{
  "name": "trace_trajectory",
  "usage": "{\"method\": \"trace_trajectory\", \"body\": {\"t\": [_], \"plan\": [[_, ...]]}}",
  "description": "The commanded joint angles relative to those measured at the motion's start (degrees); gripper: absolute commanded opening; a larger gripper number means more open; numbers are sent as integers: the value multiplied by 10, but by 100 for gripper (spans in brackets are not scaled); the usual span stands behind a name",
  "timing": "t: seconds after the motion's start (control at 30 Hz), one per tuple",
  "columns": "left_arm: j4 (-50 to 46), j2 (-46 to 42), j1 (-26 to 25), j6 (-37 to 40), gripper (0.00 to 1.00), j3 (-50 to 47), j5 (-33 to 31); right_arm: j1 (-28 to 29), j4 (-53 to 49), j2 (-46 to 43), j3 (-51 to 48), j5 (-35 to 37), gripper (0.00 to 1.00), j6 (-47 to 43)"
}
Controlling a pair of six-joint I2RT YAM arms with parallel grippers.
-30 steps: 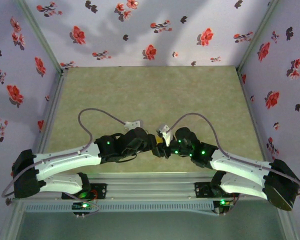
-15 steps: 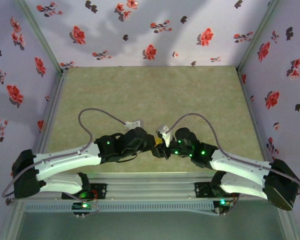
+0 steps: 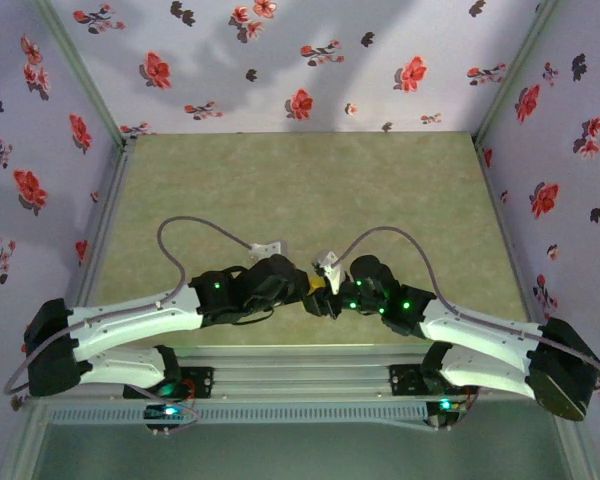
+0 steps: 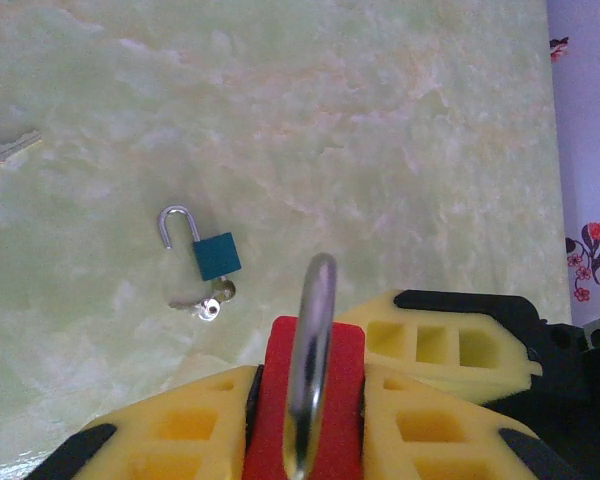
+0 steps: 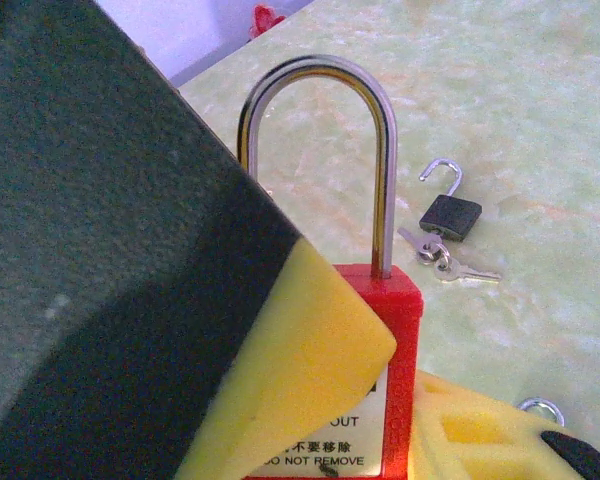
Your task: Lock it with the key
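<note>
1. Now, over the middle of the table's [image 4: 380, 120] near edge, both arms meet on one thing. The red padlock [image 4: 310, 400] is held off the surface, its shackle [image 5: 383, 180] poking out past the fingers.
2. Left gripper [image 4: 315, 400]: its yellow pads [image 4: 170, 430] sit on either broad face of the red body. They look pressed onto it, though a thin dark seam beside one pad makes that hard to swear to.
3. Right gripper [image 5: 390, 400]: clamped across the two narrow side edges of the body. One finger of the left gripper covers the shackle's left leg.
4. Handling call: the body reads as hard, smooth plastic, stiff and probably not heavy. The flat sides are the place to hold it, and the foam pads should bite well there. The steel shackle is round and slick, a poor spot to pinch, and the underside ought to stay clear for a key.
5. Out on the table, a loose key [image 4: 0, 155] lies flat, well apart from a small teal padlock [image 4: 217, 256]. That padlock's shackle is swung open, and a bunch of keys [image 4: 208, 305] lies just beside its base.
6. Whichever key serves, it will be the fiddly part. It is thin, rigid metal lying flush on a smooth top, so it could easily skate away. My pick is the wide head, leaving the blade free to enter the lock.
</note>
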Motion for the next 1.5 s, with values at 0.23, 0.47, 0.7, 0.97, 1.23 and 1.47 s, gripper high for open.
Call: {"method": "trace_trajectory", "body": {"t": [0.23, 0.47, 0.7, 0.97, 1.23, 1.47], "plan": [[-3, -10, 15, -30, 0, -3, -19, 9, 7, -21, 16, -10, 24, -19], [-10, -20, 24, -44, 0, -11, -22, 9, 3, -26, 15, -22, 40, -28], [-19, -20, 30, -46, 0, -8, -23, 9, -2, -28, 17, -34, 54, -33], [-39, -30, 37, -53, 0, -7, -36, 9, -3, -33, 14, -41, 67, -34], [46, -96, 51, -89, 0, -85, -63, 9, 3, -65, -1, 20, 87, -16], [148, -134, 54, -103, 0, -152, -77, 8, -26, -115, 10, 138, 99, 56]]}}
